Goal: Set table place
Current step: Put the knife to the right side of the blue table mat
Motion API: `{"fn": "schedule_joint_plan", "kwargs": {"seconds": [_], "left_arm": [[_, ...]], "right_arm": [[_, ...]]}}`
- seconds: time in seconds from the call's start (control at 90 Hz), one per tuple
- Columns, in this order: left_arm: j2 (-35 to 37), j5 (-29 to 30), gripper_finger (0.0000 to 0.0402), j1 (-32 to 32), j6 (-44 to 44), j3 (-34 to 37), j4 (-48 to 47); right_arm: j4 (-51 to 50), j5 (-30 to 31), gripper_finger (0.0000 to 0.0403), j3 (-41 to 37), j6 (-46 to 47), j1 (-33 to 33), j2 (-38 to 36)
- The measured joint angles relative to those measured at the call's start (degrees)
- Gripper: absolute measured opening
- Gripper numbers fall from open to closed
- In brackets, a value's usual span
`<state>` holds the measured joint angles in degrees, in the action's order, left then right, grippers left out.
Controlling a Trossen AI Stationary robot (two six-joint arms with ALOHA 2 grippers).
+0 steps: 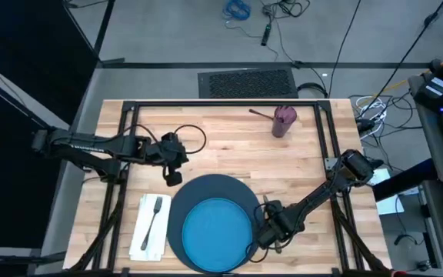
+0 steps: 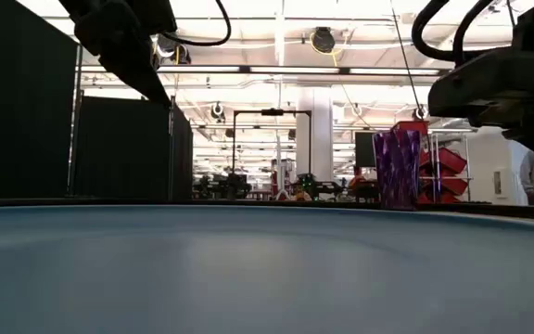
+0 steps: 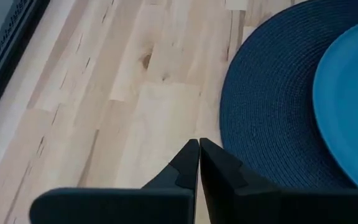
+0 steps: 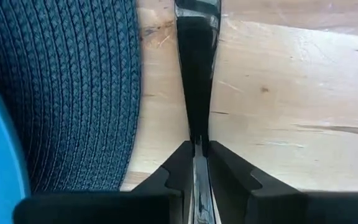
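The right gripper (image 4: 199,152) is clamped on a flat, polished metal utensil (image 4: 196,56); knife or spoon cannot be told. The utensil lies on bare wood just beside the round woven navy mat (image 1: 187,196), whose coarse braid borders the gripper. The smooth blue plate (image 1: 218,228) sits on the mat. Beyond the plate, the fork (image 1: 153,218) rests on the white napkin (image 1: 148,240). The ribbed purple cup (image 1: 284,121) stands well apart on the pale plank table (image 1: 229,146). Judged remaining: release this utensil, place one more, bring the cup closer. The left gripper (image 3: 199,152), pressed shut and empty, hovers beside the mat's far edge.
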<state>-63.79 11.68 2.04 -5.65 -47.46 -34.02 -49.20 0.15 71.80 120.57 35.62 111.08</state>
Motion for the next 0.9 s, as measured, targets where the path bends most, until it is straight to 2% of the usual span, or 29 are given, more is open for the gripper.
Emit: {"fn": "schedule_joint_plan", "kwargs": {"seconds": [0.422,0.667,0.9], "left_arm": [[0.00,-0.68,0.0000,0.00,-0.08,-0.02,-0.66],[0.00,-0.71,0.0000,0.00,-0.26,0.00,-0.72],[0.00,-0.72,0.0000,-0.02,-1.13,0.00,-0.94]], "right_arm": [[0.38,-0.03,0.0036,-0.05,1.74,0.00,0.51],[0.43,-0.03,0.0037,-0.08,-0.99,-0.02,0.55],[0.46,0.58,0.0069,-0.12,-1.68,-0.02,0.62]]}}
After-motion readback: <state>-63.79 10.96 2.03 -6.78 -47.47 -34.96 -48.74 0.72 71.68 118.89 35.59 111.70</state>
